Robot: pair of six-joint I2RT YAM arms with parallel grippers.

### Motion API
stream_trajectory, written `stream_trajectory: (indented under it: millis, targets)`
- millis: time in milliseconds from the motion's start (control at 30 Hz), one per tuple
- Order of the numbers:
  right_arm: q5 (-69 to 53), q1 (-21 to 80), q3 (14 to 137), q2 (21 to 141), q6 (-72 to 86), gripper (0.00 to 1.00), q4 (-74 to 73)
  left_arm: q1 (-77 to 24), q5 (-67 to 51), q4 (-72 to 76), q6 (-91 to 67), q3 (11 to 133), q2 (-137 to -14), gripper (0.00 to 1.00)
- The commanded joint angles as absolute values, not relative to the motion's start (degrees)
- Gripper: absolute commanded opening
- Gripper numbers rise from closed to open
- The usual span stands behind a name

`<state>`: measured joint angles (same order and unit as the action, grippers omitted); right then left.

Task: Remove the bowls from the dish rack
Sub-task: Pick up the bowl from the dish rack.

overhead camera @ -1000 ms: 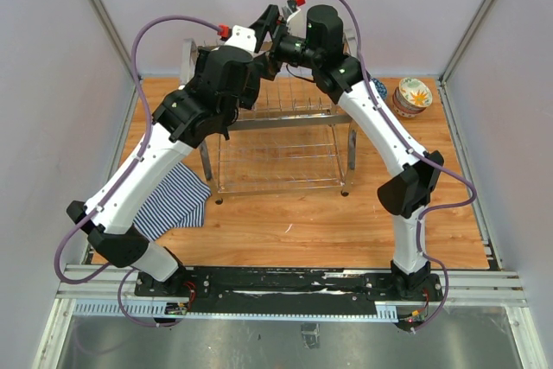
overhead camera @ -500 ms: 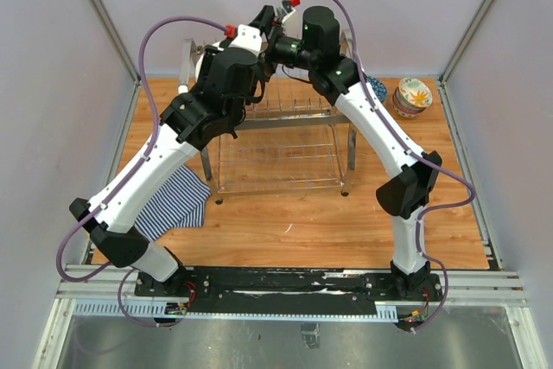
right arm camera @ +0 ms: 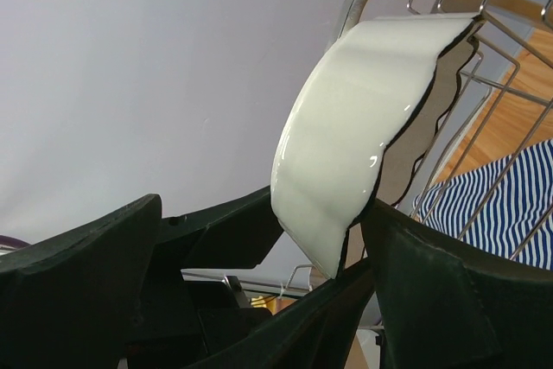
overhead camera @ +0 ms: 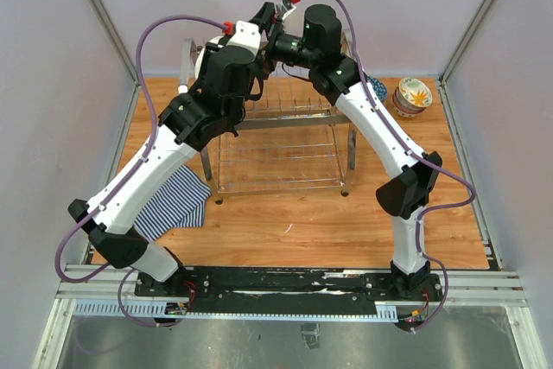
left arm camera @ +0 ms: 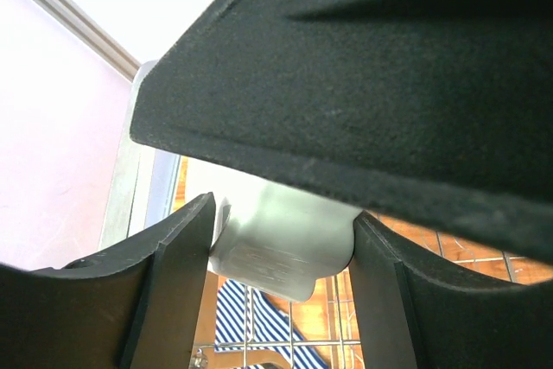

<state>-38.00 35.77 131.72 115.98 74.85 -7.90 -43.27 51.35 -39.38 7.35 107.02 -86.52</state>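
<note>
The large white bowl [right arm camera: 354, 127] with a scalloped dark rim stands on edge at the back of the dish rack [overhead camera: 276, 153]; the arms hide it in the top view. Both grippers meet above the rack's rear rail. My left gripper [left arm camera: 283, 213] has both fingers pressed against the bowl's white foot [left arm camera: 285, 252]. My right gripper [right arm camera: 263, 209] is wide open, with the bowl's lower edge hanging between its fingers, close to the right finger [right arm camera: 432, 300]. From above, the left gripper [overhead camera: 263, 19] sits just in front of the right gripper [overhead camera: 278, 39].
Stacked small bowls, a floral one [overhead camera: 414, 92] on top, and a blue one [overhead camera: 378, 88] stand at the back right of the wooden table. A blue-white striped cloth [overhead camera: 177, 200] lies left of the rack. Rack wires [right arm camera: 484, 66] and enclosure walls are close.
The left arm has reached further back over the rack and its jaws have closed in on the white bowl's foot. The right arm shifted slightly back, jaws unchanged.
</note>
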Motion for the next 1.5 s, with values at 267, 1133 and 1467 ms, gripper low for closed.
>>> stream_trajectory:
  millis: [267, 1133, 1467]
  targets:
    - [-38.5, 36.1, 131.8, 115.3, 75.6, 0.99, -2.5, -42.4, 56.2, -39.8, 7.1, 107.9, -83.2, 0.63]
    - [-38.5, 35.9, 122.8, 113.9, 82.5, 0.99, 13.2, -42.4, 53.8, -40.2, 1.9, 101.4, -80.0, 0.77]
    - [-38.1, 35.9, 122.6, 113.8, 83.3, 1.0, 14.0, -42.5, 50.2, -42.3, -0.1, 103.8, -79.0, 0.83]
